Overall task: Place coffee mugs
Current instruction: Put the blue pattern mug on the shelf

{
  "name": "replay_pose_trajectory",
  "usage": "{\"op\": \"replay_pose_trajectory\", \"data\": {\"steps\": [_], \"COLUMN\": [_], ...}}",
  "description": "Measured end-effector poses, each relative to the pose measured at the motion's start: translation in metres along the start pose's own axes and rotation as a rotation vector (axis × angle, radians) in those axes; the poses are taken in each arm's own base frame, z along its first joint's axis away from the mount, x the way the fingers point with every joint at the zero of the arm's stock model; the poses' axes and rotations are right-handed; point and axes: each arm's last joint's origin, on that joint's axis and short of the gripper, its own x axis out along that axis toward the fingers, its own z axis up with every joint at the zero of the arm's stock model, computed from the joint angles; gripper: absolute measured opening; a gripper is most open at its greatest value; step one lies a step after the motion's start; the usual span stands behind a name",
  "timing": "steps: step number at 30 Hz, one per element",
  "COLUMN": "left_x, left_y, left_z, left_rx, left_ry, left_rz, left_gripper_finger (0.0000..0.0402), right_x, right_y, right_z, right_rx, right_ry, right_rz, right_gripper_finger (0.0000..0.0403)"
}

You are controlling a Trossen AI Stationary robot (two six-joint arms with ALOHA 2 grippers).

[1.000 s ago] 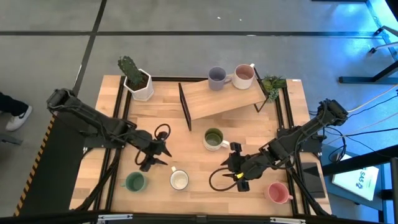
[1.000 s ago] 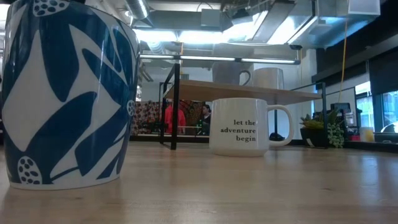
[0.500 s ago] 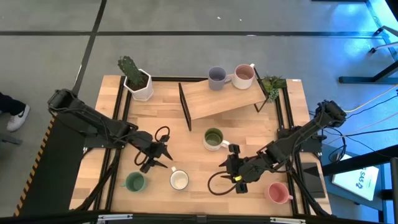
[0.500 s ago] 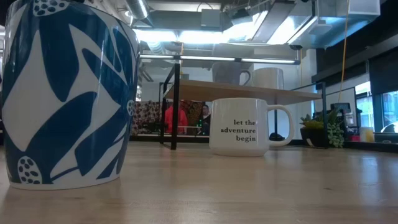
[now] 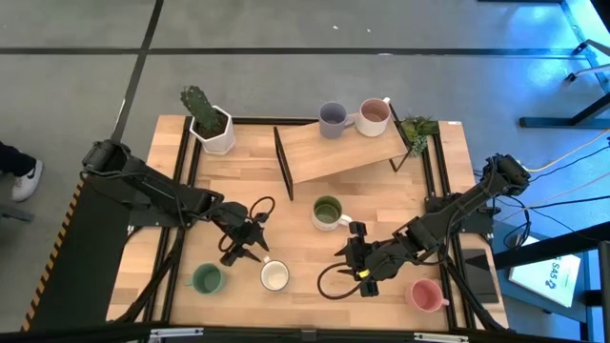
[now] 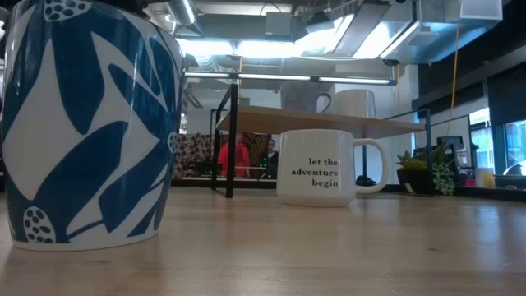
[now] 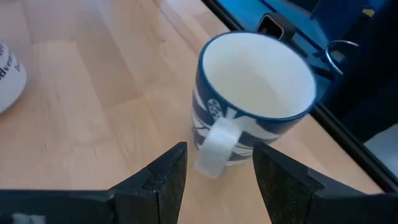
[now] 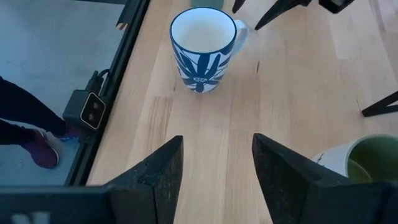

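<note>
Left gripper (image 5: 255, 252) is still open near the white mug's (image 5: 274, 276) half-hidden handle.

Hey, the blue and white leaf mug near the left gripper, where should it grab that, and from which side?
Probably the handle. The blue-and-white mug stands upright, handle turned toward the left gripper, whose open fingers sit either side of it. Come straight in from that side and pinch the loop. The right gripper waits near the green mug.
</note>
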Motion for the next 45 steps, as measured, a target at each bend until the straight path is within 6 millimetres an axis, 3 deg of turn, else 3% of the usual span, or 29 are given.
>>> {"op": "replay_pose_trajectory", "data": {"steps": [11, 21, 30, 33, 45], "left_x": [0.015, 0.015, 0.015, 0.015, 0.013], "left_y": [0.006, 0.006, 0.008, 0.007, 0.008], "left_z": [-0.003, -0.002, 0.007, 0.010, 0.018], "left_rx": [0.011, -0.045, -0.079, -0.077, -0.075], "left_ry": [-0.022, -0.040, -0.137, -0.158, -0.234], "left_rz": [-0.008, 0.004, 0.207, 0.263, 0.337], "left_gripper_finger": [0.0168, 0.0057, 0.0049, 0.0030, 0.0001], "right_x": [0.000, 0.000, 0.017, 0.023, 0.030], "right_y": [0.000, -0.002, 0.005, 0.007, -0.008], "right_z": [0.000, 0.001, 0.004, 0.003, 0.009], "right_rx": [-0.001, 0.009, -0.089, -0.116, -0.128], "right_ry": [-0.003, -0.035, -0.073, -0.072, -0.086], "right_rz": [-0.007, -0.082, -0.049, -0.036, -0.096], "right_gripper_finger": [0.0182, 0.0182, 0.0182, 0.0182, 0.0182]}}
